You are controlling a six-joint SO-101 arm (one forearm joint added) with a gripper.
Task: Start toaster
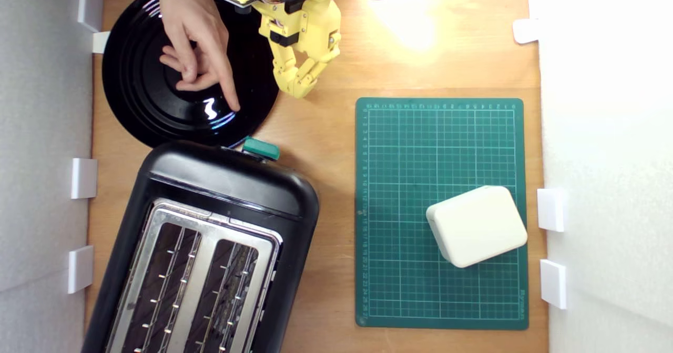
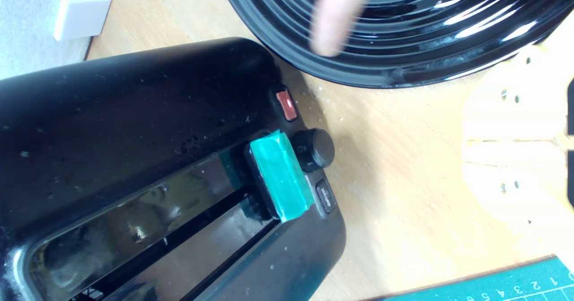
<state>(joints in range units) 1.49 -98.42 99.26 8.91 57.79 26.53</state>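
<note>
Large glossy black two-slot toaster [image 1: 210, 248] with a silver metal top plate and wire slot guides, set askew at the wooden worktop's [image 1: 326, 142] near corner on the exterior view's left, running off the near edge. Teal-green lever knob [image 1: 261, 149] at the toaster's far end, just short of the round glossy black ribbed plate [image 1: 136, 100] at the far corner on the same side. In the wrist view, knob [image 2: 280, 180] flanked by a small red button [image 2: 286, 105], a round black dial [image 2: 315, 149] and a dark rectangular button [image 2: 326, 196].

Person's hand [image 1: 192, 32] reaching in from the far edge over the plate, index finger pointing toward the toaster; blurred finger [image 2: 336, 18] also in the wrist view.

Yellow plastic robot gripper [image 1: 301, 87] at the far edge, just beside the plate's rim on the exterior view's right, fingertips drawn together on nothing, well apart from the lever knob.

Dark green gridded cutting mat [image 1: 441, 148] toward the worktop's edge on the exterior view's right, carrying a cream rounded-square block [image 1: 476, 225] midway along its right-hand edge. Small white rectangular tabs [image 1: 84, 178] along both side edges.
</note>
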